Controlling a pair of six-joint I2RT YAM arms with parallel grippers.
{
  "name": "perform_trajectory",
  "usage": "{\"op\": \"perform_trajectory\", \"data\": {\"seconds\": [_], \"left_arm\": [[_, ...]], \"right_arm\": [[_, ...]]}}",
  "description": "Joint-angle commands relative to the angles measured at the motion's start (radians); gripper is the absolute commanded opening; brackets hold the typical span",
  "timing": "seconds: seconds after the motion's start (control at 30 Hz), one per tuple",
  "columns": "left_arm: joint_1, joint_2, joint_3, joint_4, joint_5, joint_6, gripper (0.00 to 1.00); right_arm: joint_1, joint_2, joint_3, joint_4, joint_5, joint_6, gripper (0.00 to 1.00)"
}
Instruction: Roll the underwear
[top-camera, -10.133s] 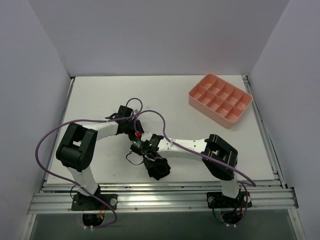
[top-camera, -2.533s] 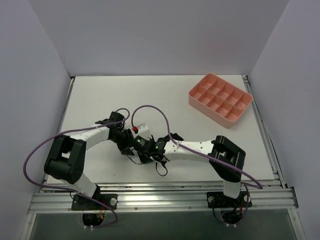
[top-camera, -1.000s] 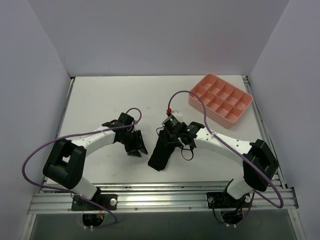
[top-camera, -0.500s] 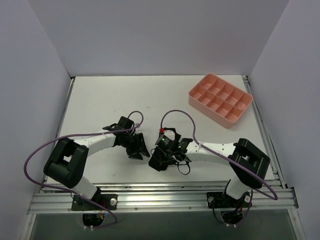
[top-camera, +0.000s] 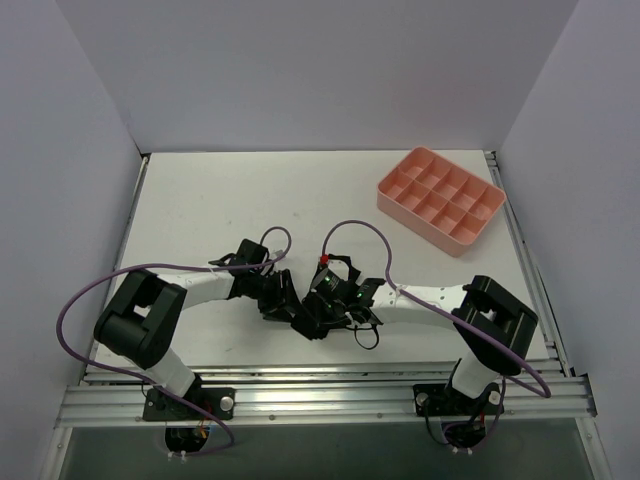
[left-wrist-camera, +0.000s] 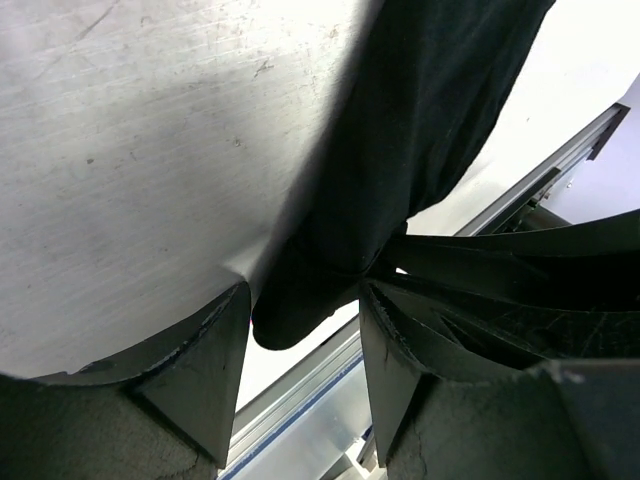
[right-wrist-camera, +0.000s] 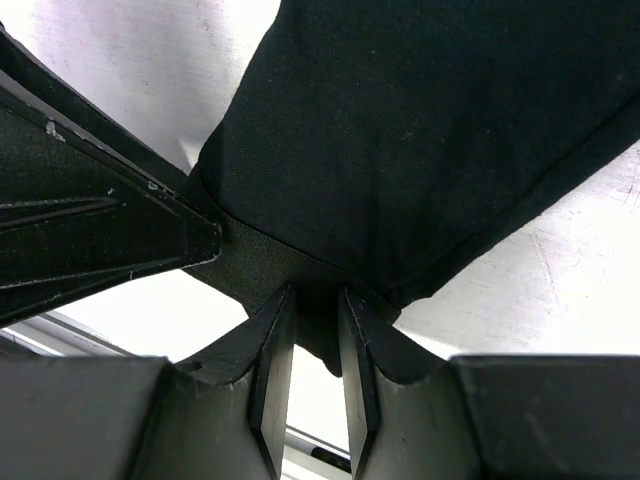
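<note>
Tabletop (top-camera: 200, 200) white, with pink tray (top-camera: 425, 225) at far right. Well apart from tray, toward its near left: black underwear (right-wrist-camera: 420, 130), lying on tabletop. Soft, light, limp, probably prone to slumping open unless kept taut; best taken at firmer waistband edge (right-wrist-camera: 255, 265). Astride one fabric corner, left gripper (left-wrist-camera: 300, 300) spread partway, not clamping. On waistband edge, right gripper (right-wrist-camera: 315, 300) almost closed, pinching it.

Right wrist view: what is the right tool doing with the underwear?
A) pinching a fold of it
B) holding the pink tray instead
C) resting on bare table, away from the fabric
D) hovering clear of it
A: the right tool has its fingers nearly together, with a fold of the black underwear caught between them.
</note>
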Motion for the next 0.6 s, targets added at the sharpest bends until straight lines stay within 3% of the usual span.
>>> {"op": "perform_trajectory", "data": {"seconds": [0.0, 0.13, 0.23, 0.27, 0.4, 0.5, 0.57], "left_arm": [[-0.002, 0.022, -0.016, 0.052, -0.028, 0.036, 0.57], [-0.002, 0.048, -0.029, 0.052, -0.025, 0.042, 0.55], [-0.002, 0.042, -0.043, 0.061, -0.017, 0.027, 0.48], [-0.002, 0.04, -0.042, 0.061, -0.014, 0.02, 0.44], [-0.002, 0.049, 0.016, 0.007, 0.007, -0.027, 0.12], [-0.001, 0.062, 0.046, -0.022, 0.038, -0.073, 0.03], [0.001, 0.069, 0.072, -0.045, 0.067, -0.099, 0.02]], "right_arm": [[0.001, 0.041, -0.044, -0.07, -0.001, 0.008, 0.2], [-0.001, 0.046, -0.037, -0.073, 0.0, 0.008, 0.2], [-0.002, 0.044, -0.029, -0.071, -0.001, 0.005, 0.2], [-0.001, 0.043, -0.026, -0.076, 0.0, -0.001, 0.2], [0.01, 0.012, 0.04, -0.125, 0.071, -0.07, 0.24], [0.027, -0.026, 0.074, -0.142, 0.111, -0.171, 0.31], [0.045, -0.052, 0.087, -0.127, 0.122, -0.216, 0.4]]}}
